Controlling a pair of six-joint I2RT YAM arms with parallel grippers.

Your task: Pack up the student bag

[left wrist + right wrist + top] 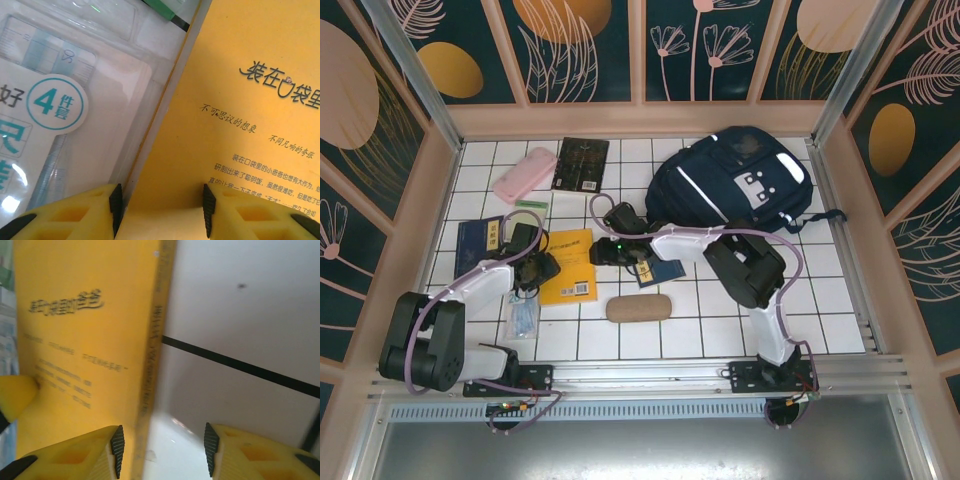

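Left gripper [161, 210] straddles yellow book [240, 125] edge, perhaps touching packet [65, 125].

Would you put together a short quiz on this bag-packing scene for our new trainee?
1. True or false: the student bag lies at the far right of the table.
2. Pick one. The right gripper has its jaws: A) astride the edge of the yellow book; B) clamped on the student bag; C) shut with nothing between them.
3. In the left wrist view, what lies right beside the yellow book?

Key: 1 true; 2 A; 3 a clear plastic stationery pack.
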